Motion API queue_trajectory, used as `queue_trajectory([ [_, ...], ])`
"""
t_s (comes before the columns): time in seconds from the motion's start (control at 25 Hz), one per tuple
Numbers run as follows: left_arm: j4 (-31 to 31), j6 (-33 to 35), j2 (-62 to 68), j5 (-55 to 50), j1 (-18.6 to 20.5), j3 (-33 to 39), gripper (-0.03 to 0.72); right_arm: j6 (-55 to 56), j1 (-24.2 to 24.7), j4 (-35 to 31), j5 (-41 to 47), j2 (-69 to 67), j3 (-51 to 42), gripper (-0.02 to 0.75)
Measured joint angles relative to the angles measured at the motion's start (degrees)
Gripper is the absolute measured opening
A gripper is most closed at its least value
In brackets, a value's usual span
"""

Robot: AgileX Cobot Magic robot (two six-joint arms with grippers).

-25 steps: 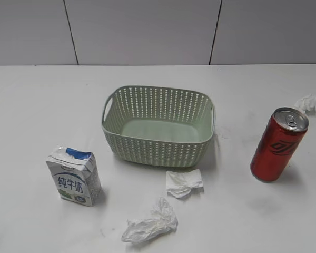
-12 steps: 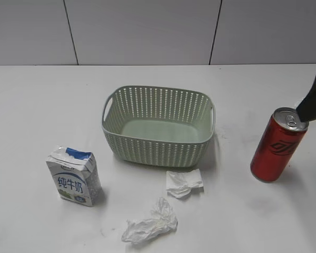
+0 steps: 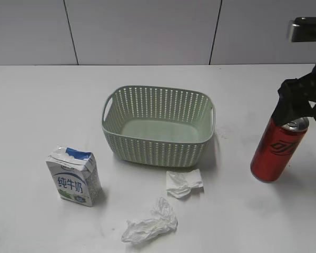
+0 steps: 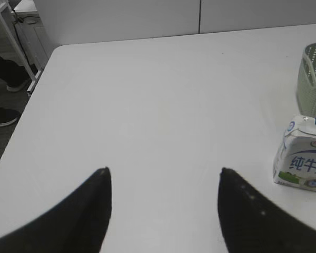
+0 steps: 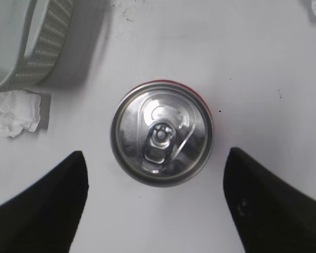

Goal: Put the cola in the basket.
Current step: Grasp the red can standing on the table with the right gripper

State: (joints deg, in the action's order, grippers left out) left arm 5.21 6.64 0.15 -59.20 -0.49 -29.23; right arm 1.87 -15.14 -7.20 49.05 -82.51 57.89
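The cola [image 3: 275, 153], a tall slim red can with a silver top, stands upright at the right of the table. Its top [image 5: 162, 133] fills the middle of the right wrist view. My right gripper [image 3: 300, 103] hangs open just above the can; its fingertips [image 5: 157, 153] are spread wider than the can and do not touch it. The pale green basket [image 3: 158, 147] stands empty mid-table, left of the can, its corner showing in the right wrist view [image 5: 39, 58]. My left gripper [image 4: 163, 169] is open and empty over bare table, far left.
A white-and-blue milk carton [image 3: 73, 176] stands front left, also in the left wrist view [image 4: 301, 161]. Two crumpled tissues [image 3: 184, 183] [image 3: 150, 224] lie in front of the basket. The table's left edge [image 4: 21, 137] drops to the floor.
My right arm has come in from the right edge and now hangs over the can's top, hiding the tissue behind it. The can, basket and carton have not moved.
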Motion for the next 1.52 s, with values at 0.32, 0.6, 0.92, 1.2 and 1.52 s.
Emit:
queue_trajectory([
  [0.32,0.0,0.0,0.0,0.0,0.0,0.0,0.486,1.7,0.0,1.0,-0.8,-7.1,2.0,0.605],
  [0.6,0.0,0.0,0.0,0.0,0.0,0.0,0.486,3.0,0.0,2.1,-1.8,-11.7,2.0,0.605],
  [0.92,0.0,0.0,0.0,0.0,0.0,0.0,0.486,3.1,0.0,2.1,-2.7,-14.5,2.2,0.605],
  [1.2,0.0,0.0,0.0,0.0,0.0,0.0,0.486,4.0,0.0,1.8,-1.1,-14.9,2.6,0.524],
  [1.52,0.0,0.0,0.0,0.0,0.0,0.0,0.486,3.6,0.0,1.9,2.3,-13.9,3.5,0.524],
])
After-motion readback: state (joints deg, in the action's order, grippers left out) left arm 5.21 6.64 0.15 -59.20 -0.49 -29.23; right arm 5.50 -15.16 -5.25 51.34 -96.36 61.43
